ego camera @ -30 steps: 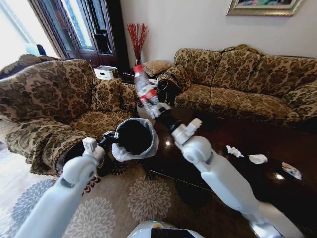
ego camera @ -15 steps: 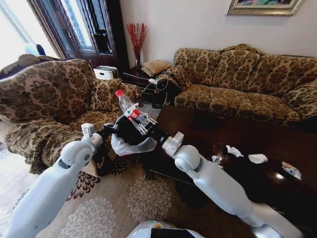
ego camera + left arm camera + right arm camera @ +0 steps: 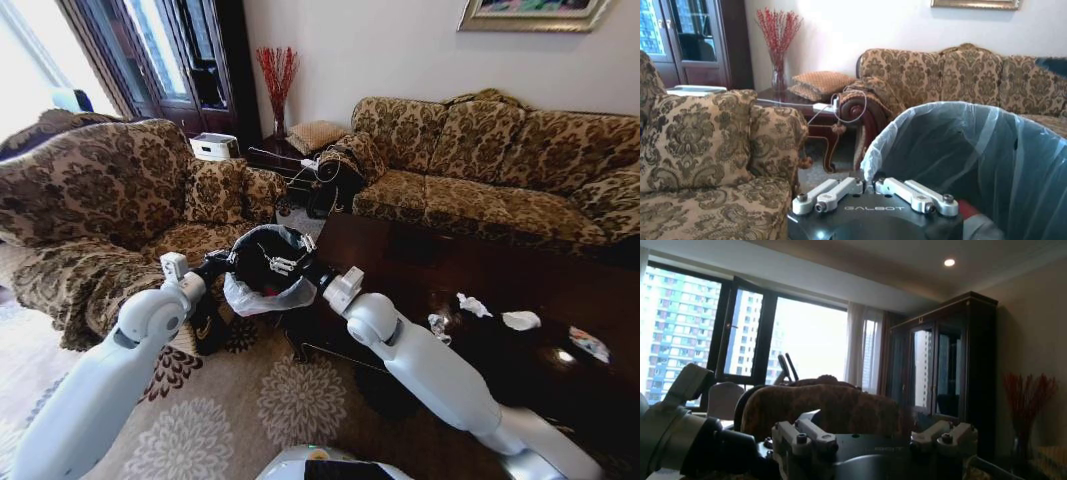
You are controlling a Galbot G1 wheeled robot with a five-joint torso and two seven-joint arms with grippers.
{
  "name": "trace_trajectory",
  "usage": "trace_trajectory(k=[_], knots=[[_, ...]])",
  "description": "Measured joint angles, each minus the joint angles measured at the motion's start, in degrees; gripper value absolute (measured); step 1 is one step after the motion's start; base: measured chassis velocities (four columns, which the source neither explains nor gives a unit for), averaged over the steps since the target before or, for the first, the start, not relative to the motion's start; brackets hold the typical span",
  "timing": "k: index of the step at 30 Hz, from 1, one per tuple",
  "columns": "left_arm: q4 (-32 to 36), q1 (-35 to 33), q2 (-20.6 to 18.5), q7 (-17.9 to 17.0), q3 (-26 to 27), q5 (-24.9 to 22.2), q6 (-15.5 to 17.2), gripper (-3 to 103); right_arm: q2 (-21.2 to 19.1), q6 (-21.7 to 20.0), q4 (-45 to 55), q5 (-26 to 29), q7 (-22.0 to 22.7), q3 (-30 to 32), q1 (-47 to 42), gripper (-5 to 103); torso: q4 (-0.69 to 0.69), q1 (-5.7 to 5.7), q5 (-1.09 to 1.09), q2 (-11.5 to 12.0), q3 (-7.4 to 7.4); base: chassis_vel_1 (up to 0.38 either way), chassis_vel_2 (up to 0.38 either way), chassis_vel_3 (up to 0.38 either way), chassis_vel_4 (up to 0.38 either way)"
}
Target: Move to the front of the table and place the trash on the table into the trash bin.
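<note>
Pretty clearly a home living room: matching floral damask sofas (image 3: 500, 160) and an armchair (image 3: 95, 190), dark glossy coffee table (image 3: 480, 290), flower-pattern rug (image 3: 200, 420), framed painting (image 3: 530, 12), glass-door cabinet (image 3: 180, 60), and big windows (image 3: 740, 335) facing apartment towers.

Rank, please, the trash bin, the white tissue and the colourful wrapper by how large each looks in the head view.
1. The trash bin, held by the left gripper, looks by far the largest.
2 and 3. The white tissue and the colourful wrapper on the table look alike, so I will not rank them.
</note>
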State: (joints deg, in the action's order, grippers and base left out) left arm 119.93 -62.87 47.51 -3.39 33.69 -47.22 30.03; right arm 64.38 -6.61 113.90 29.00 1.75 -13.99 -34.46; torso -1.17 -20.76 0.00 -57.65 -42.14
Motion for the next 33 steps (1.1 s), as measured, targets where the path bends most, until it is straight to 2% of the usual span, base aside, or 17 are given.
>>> trace_trajectory(k=[2, 6, 9, 10, 11, 14, 15, 17, 18, 23, 28, 30, 33], knots=[[0.2, -0.2, 0.6, 0.0, 0.3, 0.1, 0.0, 4, 0.0, 0.0, 0.2, 0.4, 0.5, 2.5, -0.4, 99, 0.0, -0.01, 0.0, 0.0, 0.0, 0.0, 0.0, 0.0, 0.0], [0.5, -1.3, 2.1, -0.2, 1.1, 1.3, -0.2, 4, -0.2, -1.0, 0.8, 1.4, 2.5, 6.4, -1.2, 100, 0.01, 0.0, 0.01, 0.0, 0.0, 0.0, 0.0, 0.0, 0.0], [0.5, -4.0, 5.4, -0.3, 2.5, 6.2, -2.2, 4, -2.0, -3.1, 0.0, 2.5, 9.9, 10.9, -3.0, 100, 0.0, 0.0, -0.01, 0.0, 0.0, 0.0, 0.0, 0.0, 0.0], [0.5, -4.0, 5.4, -0.3, 2.5, 6.2, -2.2, 4, -2.0, -3.1, 0.0, 2.5, 9.9, 10.9, -3.0, 100, 0.0, 0.0, -0.01, 0.0, 0.0, 0.0, 0.0, 0.0, 0.0], [0.4, -5.4, 7.8, -0.4, 3.1, 9.5, -4.1, 4, -2.5, -4.3, -1.7, 3.3, 14.1, 12.5, -4.9, 100, 0.0, 0.0, -0.01, 0.0, 0.0, 0.0, 0.0, 0.0, 0.0], [0.8, -7.6, 12.2, -0.5, 3.7, 12.9, -6.6, 4, -1.9, -5.7, -7.1, 4.0, 17.5, 16.1, -9.9, 100, 0.0, 0.0, 0.0, 0.0, 0.0, 0.0, 0.0, 0.0, 0.0], [0.8, -7.6, 12.2, -0.5, 3.7, 12.9, -6.6, 4, -1.9, -5.7, -7.1, 4.0, 17.5, 16.1, -9.9, 100, 0.0, 0.0, 0.0, 0.0, 0.0, 0.0, 0.0, 0.0, 0.0], [1.7, -9.4, 15.8, -0.7, 4.1, 15.4, -8.8, 4, 0.3, -5.4, -14.5, 2.8, 17.5, 18.7, -13.9, 100, 0.02, 0.0, 0.02, 0.0, 0.0, 0.0, 0.0, 0.0, 0.0], [1.7, -9.4, 15.8, -0.7, 4.1, 15.4, -8.8, 4, 0.3, -5.4, -14.5, 2.8, 17.5, 18.7, -13.9, 100, 0.02, 0.0, 0.02, 0.0, 0.0, 0.0, 0.0, 0.0, 0.0], [3.2, -11.8, 19.6, -0.6, 4.1, 19.1, -10.6, 4, 5.1, -2.5, -28.5, -0.6, 15.7, 19.6, -16.8, 100, 0.0, 0.0, -0.02, 0.0, 0.0, 0.0, 0.0, 0.0, 0.0], [4.0, -12.0, 19.8, -0.4, 3.8, 19.6, -10.7, 4, 8.9, -1.4, -34.1, -2.3, 15.2, 19.2, -17.2, 100, 0.0, 0.0, 0.0, 0.0, 0.0, 0.0, 0.0, 0.0, 0.0], [4.3, -12.0, 19.6, -0.3, 3.6, 19.8, -10.6, 4, 11.1, -1.4, -36.1, -2.4, 16.3, 19.1, -16.7, 100, 0.0, 0.0, 0.0, 0.0, 0.0, 0.0, 0.0, 0.0, 0.0], [4.6, -12.0, 19.5, -0.3, 3.5, 19.8, -10.4, 4, 12.2, -1.8, -36.8, -2.4, 17.9, 19.1, -16.2, 97, 0.0, 0.0, -0.01, 0.0, 0.0, 0.0, 0.0, 0.0, 0.0]])
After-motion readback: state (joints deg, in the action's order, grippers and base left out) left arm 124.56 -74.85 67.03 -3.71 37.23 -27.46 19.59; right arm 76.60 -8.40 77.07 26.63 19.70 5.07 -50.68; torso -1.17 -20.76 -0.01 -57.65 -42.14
